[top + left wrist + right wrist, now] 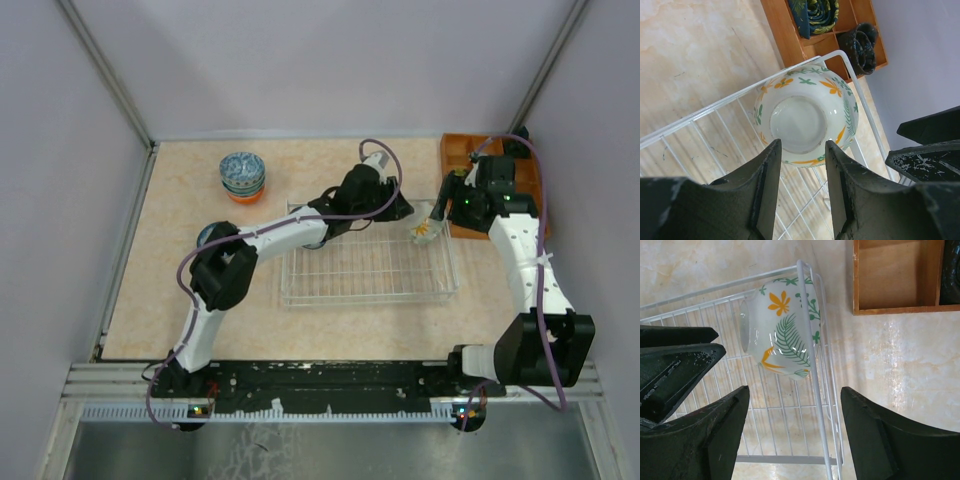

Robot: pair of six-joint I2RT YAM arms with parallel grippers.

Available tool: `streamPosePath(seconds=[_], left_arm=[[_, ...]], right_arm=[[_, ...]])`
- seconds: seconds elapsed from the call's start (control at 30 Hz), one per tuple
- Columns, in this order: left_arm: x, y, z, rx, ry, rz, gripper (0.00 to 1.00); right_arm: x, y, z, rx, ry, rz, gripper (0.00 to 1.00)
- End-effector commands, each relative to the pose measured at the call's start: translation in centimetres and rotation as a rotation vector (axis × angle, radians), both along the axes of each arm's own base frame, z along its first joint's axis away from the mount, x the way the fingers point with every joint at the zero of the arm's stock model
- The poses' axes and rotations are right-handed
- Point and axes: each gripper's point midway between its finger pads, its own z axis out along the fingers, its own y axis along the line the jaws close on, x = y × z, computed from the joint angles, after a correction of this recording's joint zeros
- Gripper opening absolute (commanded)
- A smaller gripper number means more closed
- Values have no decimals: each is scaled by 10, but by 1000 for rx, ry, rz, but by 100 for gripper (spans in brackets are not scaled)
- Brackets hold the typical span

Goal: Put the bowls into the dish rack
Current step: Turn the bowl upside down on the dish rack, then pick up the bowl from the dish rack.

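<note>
A white bowl with green leaves and orange flowers point(423, 231) stands on its side in the far right corner of the wire dish rack point(330, 290), leaning on the rack's side wall. My left gripper point(405, 213) is open just left of it; in the left wrist view the bowl's foot point(799, 124) faces the gripper point(802, 152), lower edge near the fingertips, nothing held. My right gripper point(443, 207) is open and empty just right of the bowl, which shows in the right wrist view point(785, 332) beyond that gripper point(795, 402). A stack of blue-patterned bowls point(243, 176), orange at the bottom, stands at the far left.
An orange wooden compartment tray point(455, 155) stands at the far right, close to the rack; it holds black items point(862, 44) and a dark patterned item point(816, 14). Another bowl point(207, 236) shows partly under the left arm. The rack wall point(815, 340) lies between the right gripper's fingers.
</note>
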Motion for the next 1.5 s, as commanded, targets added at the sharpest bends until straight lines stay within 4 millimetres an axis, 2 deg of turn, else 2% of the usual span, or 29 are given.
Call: streamPosePath(seconds=[0.0,0.17,0.23,0.3,0.43,0.5,0.63,0.7,0.8,0.87,1.0,1.07,1.1,1.13,1.3,1.47], left_arm=[[2,2,25,-38,-42,1,47],[0,10,36,-46,-57,4,49],[-3,17,52,-57,-81,3,49],[-6,30,81,-69,-125,13,52],[-16,67,120,-42,-190,45,56],[-23,92,130,-14,-204,75,58],[-39,156,142,16,-207,158,61],[-48,191,142,28,-202,210,63],[-65,237,137,47,-194,271,68],[-72,267,125,89,-175,325,70],[-93,312,107,129,-153,400,77],[-99,325,98,143,-137,426,83],[-102,329,92,153,-126,434,95],[-104,333,89,157,-118,440,99],[-109,349,76,192,-85,473,99],[-112,355,74,182,-80,479,99]], right_arm=[[7,0,16,3,-69,4,75],[7,1,21,8,-91,6,75],[7,2,33,12,-121,8,75],[5,5,45,26,-151,16,75],[-3,16,71,66,-219,54,76],[-8,31,83,91,-249,93,76],[-21,95,109,217,-309,267,75],[-29,132,112,256,-300,359,72],[-34,173,110,297,-283,447,67],[-36,197,109,319,-283,499,64],[-34,240,94,340,-248,565,59],[-32,257,87,349,-231,581,54],[-31,264,82,347,-227,590,54],[-29,272,78,343,-227,599,54],[-24,308,59,291,-229,658,53],[-19,340,40,232,-222,686,49]])
